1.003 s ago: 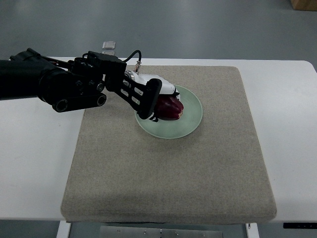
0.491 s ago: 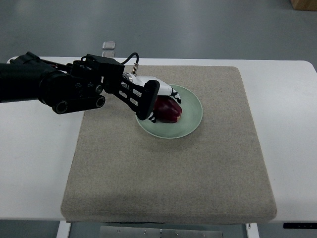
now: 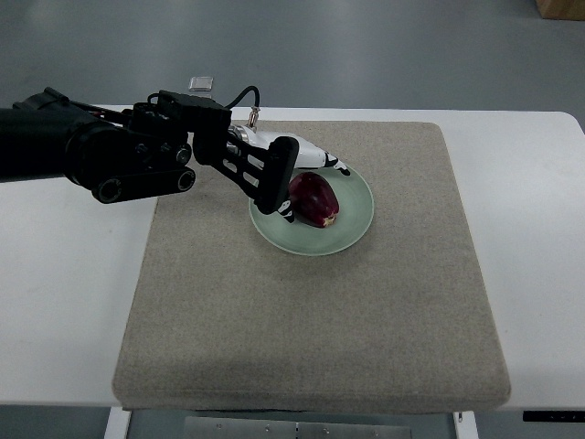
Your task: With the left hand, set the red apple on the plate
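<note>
The apple lies on the plate, centre of the frame, on the mat. The left hand hangs at its upper-left side, fingers loosened and spread, gripping nothing.

The left arm enters from the picture's left edge at about 9 o'clock and stretches toward the centre, black and bulky, with a thin black cable looping over its wrist. The left hand sits at the end of it, slightly toward 11 o'clock from the picture's middle, tilted downward with the white palm part on top. Its black fingers are loosely spread and point toward 5 o'clock, closing on nothing.
</note>
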Controlling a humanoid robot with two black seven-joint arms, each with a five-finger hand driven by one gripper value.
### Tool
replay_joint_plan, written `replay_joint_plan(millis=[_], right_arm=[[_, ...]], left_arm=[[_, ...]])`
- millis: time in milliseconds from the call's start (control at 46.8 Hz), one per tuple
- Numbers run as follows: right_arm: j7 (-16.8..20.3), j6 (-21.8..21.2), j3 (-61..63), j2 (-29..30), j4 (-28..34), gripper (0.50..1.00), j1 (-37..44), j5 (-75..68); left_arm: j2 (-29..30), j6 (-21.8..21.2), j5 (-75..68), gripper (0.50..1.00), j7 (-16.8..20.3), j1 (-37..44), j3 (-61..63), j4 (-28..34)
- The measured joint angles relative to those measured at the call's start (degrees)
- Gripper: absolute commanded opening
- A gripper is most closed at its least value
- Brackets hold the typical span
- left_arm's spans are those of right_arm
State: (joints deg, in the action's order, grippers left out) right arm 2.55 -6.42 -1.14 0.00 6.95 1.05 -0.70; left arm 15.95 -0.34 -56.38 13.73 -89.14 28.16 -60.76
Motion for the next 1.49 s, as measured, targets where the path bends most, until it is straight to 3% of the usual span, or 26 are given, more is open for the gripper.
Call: replay_joint_plan(millis=[363, 598, 811, 1025, 1494], right_arm=[[0.0, 0.0, 0.0, 0.0, 0.0, 0.93, 0.0, 0.0], [0.0, 0.0, 0.0, 0.0, 0.0, 0.93, 0.01, 0.0], [0.0, 0.0, 0.0, 0.0, 0.0, 0.93, -0.01, 0.0], [0.0, 0.0, 0.0, 0.0, 0.0, 0.93, 0.0, 0.0], [0.0, 0.0, 0.0, 0.0, 0.0, 0.93, 0.0, 0.0]], left_arm=[[5.63, 0.04, 4.5, 0.992, 0.34, -2.09, -3.7, -1.05], [10.0, -0.08, 22.06, 0.992, 0.33, -0.61, -10.42, 1.37], [10.42, -0.07, 46.29, 0.994, 0.33, 2.75, -13.28, 9.36], [10.17, 0.42, 49.65, 0.996, 0.33, 5.25, -13.55, 21.05], [10.34, 0.11, 61.9, 0.996, -0.02, 13.63, -32.09, 27.88]])
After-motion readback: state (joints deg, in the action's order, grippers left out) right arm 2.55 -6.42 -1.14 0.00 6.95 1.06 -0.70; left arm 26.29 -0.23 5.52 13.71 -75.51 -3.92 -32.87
